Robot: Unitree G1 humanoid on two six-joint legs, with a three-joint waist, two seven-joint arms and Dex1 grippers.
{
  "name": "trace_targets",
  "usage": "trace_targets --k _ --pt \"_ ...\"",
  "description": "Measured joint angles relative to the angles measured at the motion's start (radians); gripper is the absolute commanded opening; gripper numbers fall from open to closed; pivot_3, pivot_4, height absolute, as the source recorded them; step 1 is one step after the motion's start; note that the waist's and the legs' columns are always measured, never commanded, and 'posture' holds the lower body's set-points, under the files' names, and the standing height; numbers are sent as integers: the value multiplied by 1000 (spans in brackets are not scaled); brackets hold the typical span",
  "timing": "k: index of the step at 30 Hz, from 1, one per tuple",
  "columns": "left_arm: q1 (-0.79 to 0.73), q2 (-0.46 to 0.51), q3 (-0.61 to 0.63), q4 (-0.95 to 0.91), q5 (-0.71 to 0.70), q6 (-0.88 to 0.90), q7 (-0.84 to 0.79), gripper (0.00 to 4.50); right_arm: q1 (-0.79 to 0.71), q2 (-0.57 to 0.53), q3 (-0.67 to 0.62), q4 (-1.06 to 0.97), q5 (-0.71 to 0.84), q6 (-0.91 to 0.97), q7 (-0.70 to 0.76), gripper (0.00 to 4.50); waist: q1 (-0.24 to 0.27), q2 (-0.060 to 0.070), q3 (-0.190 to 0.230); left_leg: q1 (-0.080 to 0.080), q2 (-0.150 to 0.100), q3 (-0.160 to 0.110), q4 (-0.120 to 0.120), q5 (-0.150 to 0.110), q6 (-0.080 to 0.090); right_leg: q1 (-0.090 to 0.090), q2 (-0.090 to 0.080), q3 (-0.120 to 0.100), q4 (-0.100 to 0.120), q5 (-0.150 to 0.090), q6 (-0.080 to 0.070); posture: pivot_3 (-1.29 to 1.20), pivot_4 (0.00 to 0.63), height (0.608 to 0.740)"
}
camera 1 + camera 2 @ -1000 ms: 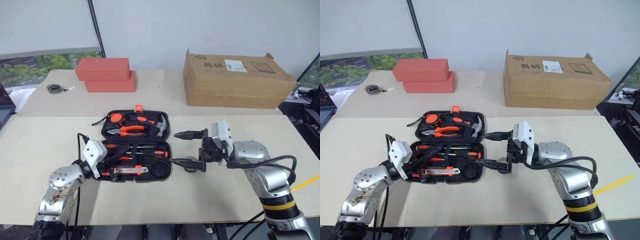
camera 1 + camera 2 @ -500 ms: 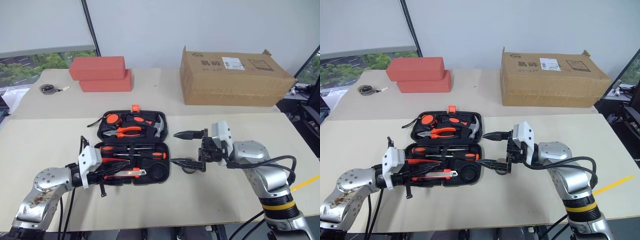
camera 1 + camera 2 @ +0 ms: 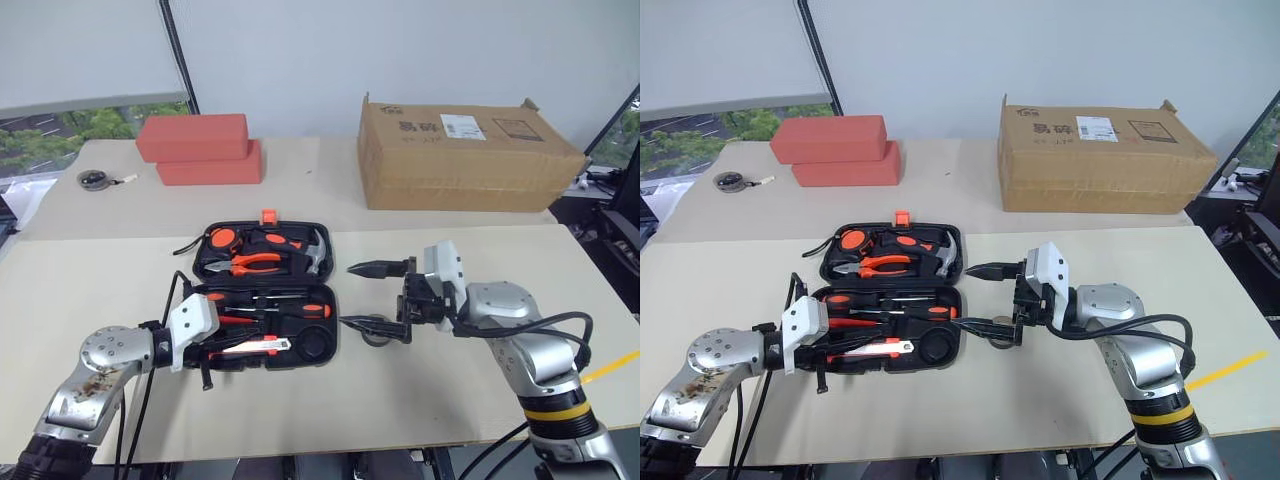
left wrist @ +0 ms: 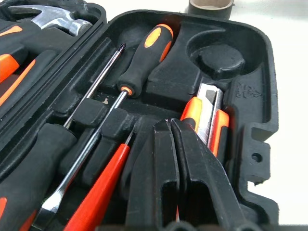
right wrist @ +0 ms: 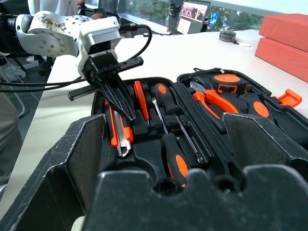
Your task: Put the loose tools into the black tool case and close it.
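While the left gripper [image 3: 232, 347], fingers together, hung over the black tool case [image 3: 265, 292], the tape roll [image 3: 377, 330] lay on the table below the right gripper [image 3: 365, 296]'s spread fingers; closing early would strand it.

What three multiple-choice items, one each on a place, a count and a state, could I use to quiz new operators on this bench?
1. Where is the tape roll?
A. inside the case
B. on the table, right of the tool case
C. on top of the cardboard box

2. How many red blocks are there?
A. one
B. two
C. four

3. The tool case is
A. open
B. latched shut
C. upside down

Answers:
1 B: the roll lies just past the case's right edge.
2 B: one block is stacked on another.
3 A: both halves lie flat with the tools showing.
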Motion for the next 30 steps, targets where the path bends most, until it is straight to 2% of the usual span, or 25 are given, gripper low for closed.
trace_targets --k 6,11,14,18,20,25,28,30 --pt "15 28 -8 -3 0 -4 -18 116 9 -3 0 0 0 0 0 4500 -6 1 -1 1 1 0 -1 2 3 0 1 1 0 -1 -2 0 150 712" --pt "3 40 -38 38 57 -73 -14 116 10 -5 0 -1 0 0 2 4500 -6 5 -4 4 1 3 -2 3 6 1 1 2 0 -2 -3 0 150 712" --pt "-18 29 -55 72 65 -101 -14 116 10 -12 1 -1 -1 0 7 4500 -3 6 -4 9 1 3 -2 -1 0 4 0 2 0 -2 -3 0 150 712" --pt "-44 13 -79 121 75 -140 -11 116 10 -15 7 -3 -1 0 9 4500 0 9 -6 14 1 3 -2 -1 -1 7 -3 1 0 -5 -8 0 150 712" --pt "-44 13 -80 135 76 -154 -12 116 10 -19 7 -6 -1 0 9 4500 1 10 -7 17 1 3 -3 -1 -1 10 -9 0 0 -6 -8 0 150 712" --pt "-46 6 -78 156 73 -178 -17 116 19 -34 7 -9 -1 0 11 4500 0 12 -8 20 1 2 -4 -1 -1 11 -10 -1 0 -6 -8 0 150 712" --pt "-37 -10 -31 165 -16 -128 -36 116 24 -43 6 -11 -1 0 13 4500 -2 11 -7 15 1 2 -4 -1 -1 10 -9 -1 0 -6 -8 0 150 712" --pt "-38 -18 6 152 -82 -41 -28 116 34 -63 7 -12 -6 0 12 4500 -1 7 -4 10 1 1 -3 -1 -1 6 -8 -2 0 -2 -2 0 150 712"
